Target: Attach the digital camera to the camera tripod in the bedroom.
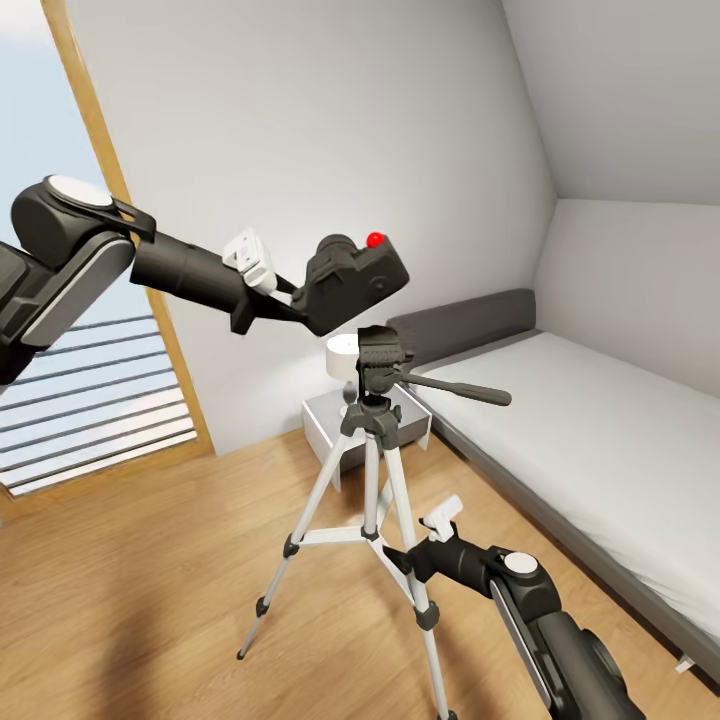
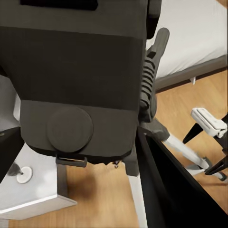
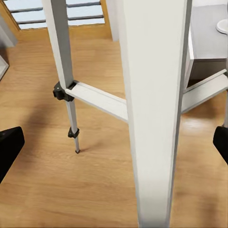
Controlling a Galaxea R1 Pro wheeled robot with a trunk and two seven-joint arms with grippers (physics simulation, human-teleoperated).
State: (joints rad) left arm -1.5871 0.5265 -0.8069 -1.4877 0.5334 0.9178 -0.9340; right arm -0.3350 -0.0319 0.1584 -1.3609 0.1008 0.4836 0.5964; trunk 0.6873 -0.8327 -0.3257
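Observation:
My left gripper [image 1: 305, 295] is shut on the black digital camera [image 1: 355, 278], whose red button [image 1: 375, 239] faces up. I hold the camera tilted, just above the tripod's black head [image 1: 380, 362] and a little left of it, with a small gap between them. The camera tripod [image 1: 372, 470] stands on the wood floor, its pan handle [image 1: 455, 388] pointing toward the bed. In the left wrist view the camera's body [image 2: 76, 90] looms beside the ribbed pan handle [image 2: 151, 71]. My right gripper [image 1: 408, 556] is open low down, with a silver leg [image 3: 152, 118] between its spread fingers.
The grey bed with a white mattress [image 1: 600, 430] runs along the right. A white nightstand [image 1: 325, 420] with a small lamp [image 1: 342, 355] stands behind the tripod. A wood-framed window [image 1: 90, 400] is on the left. Open wood floor [image 1: 150, 560] lies left of the tripod.

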